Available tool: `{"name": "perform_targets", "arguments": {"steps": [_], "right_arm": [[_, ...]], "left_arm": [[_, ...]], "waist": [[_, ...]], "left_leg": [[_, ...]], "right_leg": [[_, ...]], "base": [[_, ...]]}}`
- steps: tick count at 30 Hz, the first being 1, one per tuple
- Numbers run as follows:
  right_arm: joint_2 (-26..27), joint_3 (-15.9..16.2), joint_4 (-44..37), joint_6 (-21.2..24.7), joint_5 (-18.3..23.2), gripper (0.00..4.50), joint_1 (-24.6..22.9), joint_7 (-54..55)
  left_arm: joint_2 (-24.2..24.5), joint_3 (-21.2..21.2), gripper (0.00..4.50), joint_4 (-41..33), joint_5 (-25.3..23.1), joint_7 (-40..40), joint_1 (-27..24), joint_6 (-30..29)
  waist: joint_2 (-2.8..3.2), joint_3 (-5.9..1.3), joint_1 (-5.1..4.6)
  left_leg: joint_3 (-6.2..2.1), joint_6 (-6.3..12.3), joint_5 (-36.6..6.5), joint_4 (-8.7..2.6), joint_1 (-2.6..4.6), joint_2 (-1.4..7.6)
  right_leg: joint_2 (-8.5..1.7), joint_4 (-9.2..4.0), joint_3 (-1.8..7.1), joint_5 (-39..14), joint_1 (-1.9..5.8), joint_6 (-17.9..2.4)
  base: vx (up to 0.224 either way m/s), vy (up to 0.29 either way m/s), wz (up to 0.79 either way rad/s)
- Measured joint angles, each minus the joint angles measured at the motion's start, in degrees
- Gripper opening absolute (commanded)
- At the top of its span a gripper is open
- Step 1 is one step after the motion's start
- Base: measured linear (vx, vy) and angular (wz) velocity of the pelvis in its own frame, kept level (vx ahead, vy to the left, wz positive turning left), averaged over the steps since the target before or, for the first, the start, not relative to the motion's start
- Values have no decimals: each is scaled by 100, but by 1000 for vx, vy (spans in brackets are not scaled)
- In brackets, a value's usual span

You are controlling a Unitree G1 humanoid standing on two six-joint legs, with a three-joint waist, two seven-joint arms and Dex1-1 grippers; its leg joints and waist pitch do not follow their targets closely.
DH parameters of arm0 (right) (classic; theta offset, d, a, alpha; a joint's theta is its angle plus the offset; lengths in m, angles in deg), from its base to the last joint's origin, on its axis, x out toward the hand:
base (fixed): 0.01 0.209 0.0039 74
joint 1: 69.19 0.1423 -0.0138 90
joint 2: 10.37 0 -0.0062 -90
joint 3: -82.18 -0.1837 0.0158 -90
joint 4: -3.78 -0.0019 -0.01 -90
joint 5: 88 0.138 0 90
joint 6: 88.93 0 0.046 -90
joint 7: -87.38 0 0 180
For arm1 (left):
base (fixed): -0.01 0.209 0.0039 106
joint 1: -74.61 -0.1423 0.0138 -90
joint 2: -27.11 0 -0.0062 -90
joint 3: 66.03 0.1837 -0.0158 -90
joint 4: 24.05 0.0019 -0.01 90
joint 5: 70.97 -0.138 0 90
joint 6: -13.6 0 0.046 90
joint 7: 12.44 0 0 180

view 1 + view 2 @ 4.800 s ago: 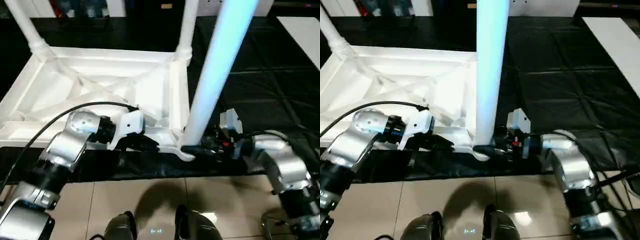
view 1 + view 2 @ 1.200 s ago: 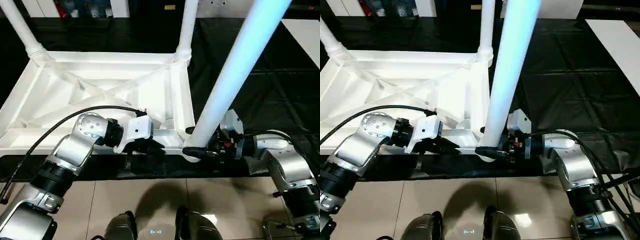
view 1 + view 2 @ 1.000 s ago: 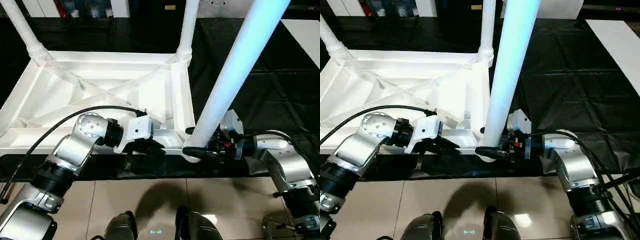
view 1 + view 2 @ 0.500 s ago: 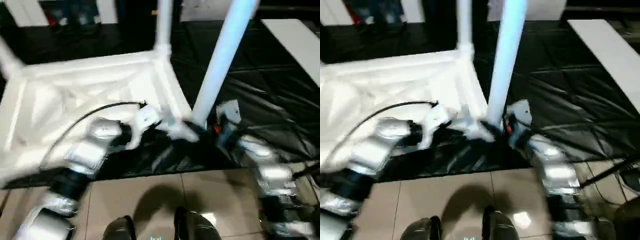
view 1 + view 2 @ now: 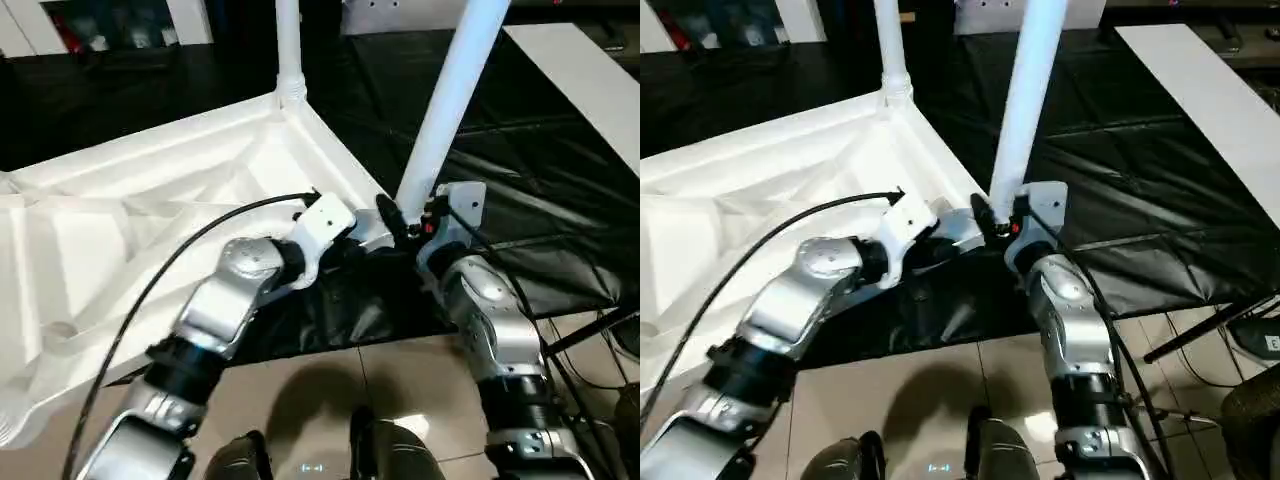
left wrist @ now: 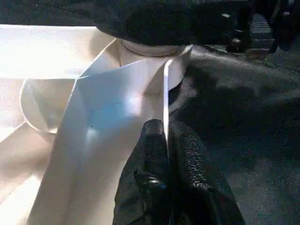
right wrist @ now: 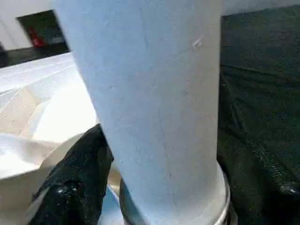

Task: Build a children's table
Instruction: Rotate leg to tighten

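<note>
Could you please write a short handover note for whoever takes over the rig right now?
Left gripper: shut, pinching the thin rim of the upturned tabletop by the near corner.
Right gripper: fingers astride the base of the near leg; whether they grip it cannot be told.
Tabletop lies underside up on the black worktable.
Done: the far leg stands in its socket, and the near leg stands upright in its corner socket.
Left: check the near leg is fully seated.

A black-covered worktable (image 5: 560,170) is bearing the upturned white children's table (image 5: 150,200), lying on its left half, legs rising.
</note>
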Motion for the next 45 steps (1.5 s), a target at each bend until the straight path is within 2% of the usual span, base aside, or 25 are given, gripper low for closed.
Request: {"name": "perform_targets", "arguments": {"steps": [4,6,8,10,15,18,19,21,23,25,35,36,45], "right_arm": [[-732,208,-72,-206,204,418,-240,-1167],[-993,262,-128,-210,258,426,-333,-1629],[-1229,298,-182,-223,337,426,-352,-2100],[-1397,298,-225,-229,404,426,-352,-2453],[-2078,474,-329,-285,717,426,-355,-3714],[-2150,572,-339,-358,809,426,-340,-4082],[-2187,608,-326,-359,831,410,-320,-4291],[-2261,633,-280,-345,886,410,-242,-4596],[-2338,684,-276,-270,1006,380,-141,-4829],[-2407,756,-276,-190,1105,370,-77,-5062],[-2543,996,-194,-140,1121,284,47,-5567],[-2549,1012,-165,-140,1121,262,67,-5594],[-2550,1026,12,-201,1072,207,171,-5684]], "left_arm": [[442,25,0,-15,119,523,-12,283],[620,28,0,-15,213,768,-32,440],[794,39,0,-39,289,1034,-36,594],[920,57,0,-40,324,1260,-44,733],[1485,206,0,71,424,2144,-21,1295],[1644,274,0,168,459,2529,21,1507],[1732,348,0,228,480,2750,73,1625],[1837,426,0,328,488,3017,150,1783],[1892,469,0,416,488,3167,206,1893],[1900,504,0,565,488,3276,271,2055],[1871,569,0,958,490,3522,478,2368],[1871,570,0,1000,490,3560,493,2405],[1853,570,0,1111,490,3602,548,2504]], "waist": [[-2,1,83],[-8,5,90],[-5,3,105],[-6,3,136],[-9,1,254],[-13,0,287],[-14,0,293],[-18,0,302],[-24,-4,313],[-39,-13,339],[-54,-18,391],[-59,-21,396],[-71,-28,411]], "left_leg": [[-1,-2,0,-18,12,11],[-7,0,2,-25,-4,14],[-12,21,14,-39,-51,24],[-17,23,15,-38,-68,34],[-17,24,15,-29,-47,35],[-16,22,14,-11,-41,30],[-15,21,13,-4,-42,27],[-14,20,14,2,-37,22],[-14,19,14,4,-36,22],[-13,19,15,3,-33,23],[-13,20,16,2,-36,25],[-13,20,16,2,-35,26],[-10,19,16,5,-36,25]], "right_leg": [[5,100,2,1,-30,0],[6,144,1,-1,-46,1],[20,160,-1,-8,-111,-1],[29,181,-5,-5,-134,-44],[28,188,-5,-11,-134,-58],[20,185,-3,-24,-122,-35],[18,185,3,-22,-119,-35],[16,185,15,-20,-110,-35],[16,186,17,-19,-106,-35],[16,186,16,-19,-98,-35],[17,188,14,-19,-99,-35],[17,188,13,-19,-97,-35],[15,188,14,-19,-97,-35]], "base": [[20,-45,5],[26,-55,2],[13,-26,1],[0,0,0],[0,0,0],[0,0,0],[0,0,0],[0,0,0],[0,0,0],[0,0,0],[0,0,0],[0,0,0],[0,0,0]]}}
